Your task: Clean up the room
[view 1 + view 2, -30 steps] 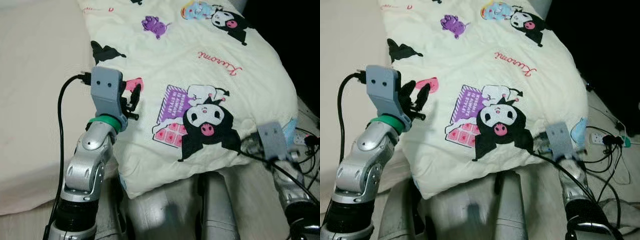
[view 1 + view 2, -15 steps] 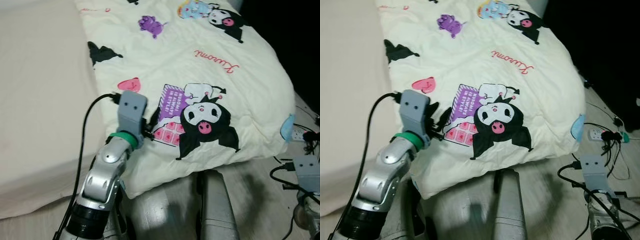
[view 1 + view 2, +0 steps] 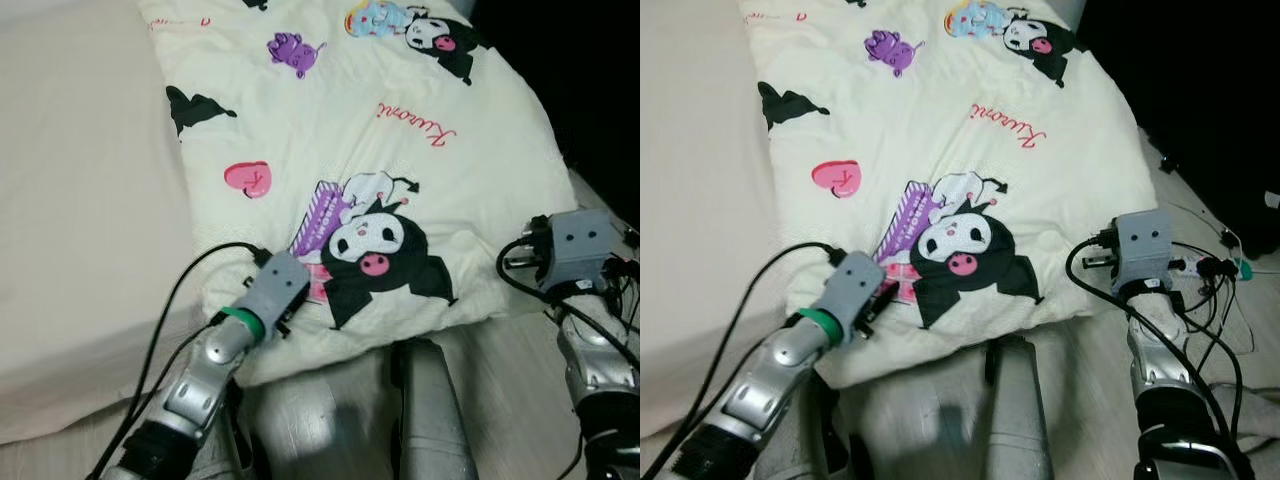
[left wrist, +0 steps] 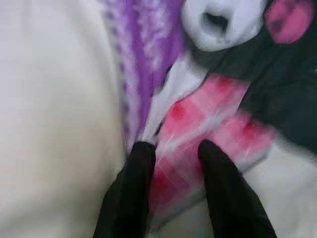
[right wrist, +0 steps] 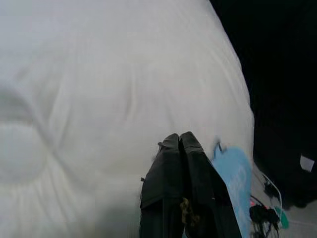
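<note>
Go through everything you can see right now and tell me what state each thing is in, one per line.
Cartoon-print quilt: spread flat over the bed, near edge hanging off the mattress.
Left tool: fingers open, pressed onto the quilt's pink print.
Right tool: fingers shut, at the quilt's right edge.
Bare mattress: uncovered beside the quilt.
Power strip: on the floor, cables plugged in.

The quilt (image 3: pixel 400 150) is soft, matt cream cloth with printed cartoon figures, lightly puckered. The bed sheet (image 3: pixel 80 200) beside it is plain matt beige cloth, and the robot's arms (image 3: pixel 200 370) are glossy silver metal
</note>
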